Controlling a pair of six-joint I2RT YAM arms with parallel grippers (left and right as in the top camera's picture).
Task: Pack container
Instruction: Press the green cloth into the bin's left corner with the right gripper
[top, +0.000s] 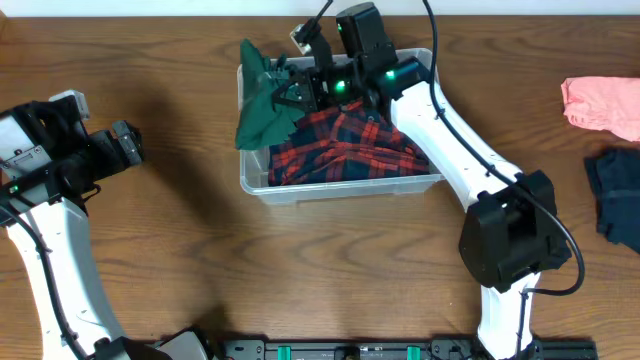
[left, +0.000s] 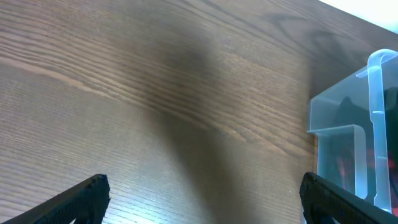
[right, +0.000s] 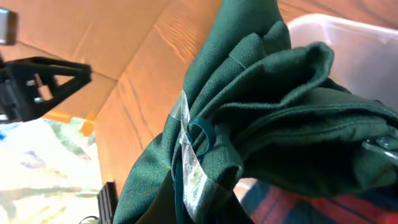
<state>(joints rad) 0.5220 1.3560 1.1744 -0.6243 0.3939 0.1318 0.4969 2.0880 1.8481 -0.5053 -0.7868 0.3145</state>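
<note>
I work at a brown wooden table (top: 170, 250) with clear grain. Soft shadows lie toward its left edge.

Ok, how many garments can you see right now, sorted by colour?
green garment, at the left end of the container: 1
red plaid garment, inside the container: 1
pink garment, on the table: 1
dark blue garment, on the table: 1
Total: 4

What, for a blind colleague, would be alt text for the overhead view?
The right hand, shut on a green cloth, holds it over the clear container's left end, beside a red plaid garment inside. The left hand hangs open, far left.
</note>
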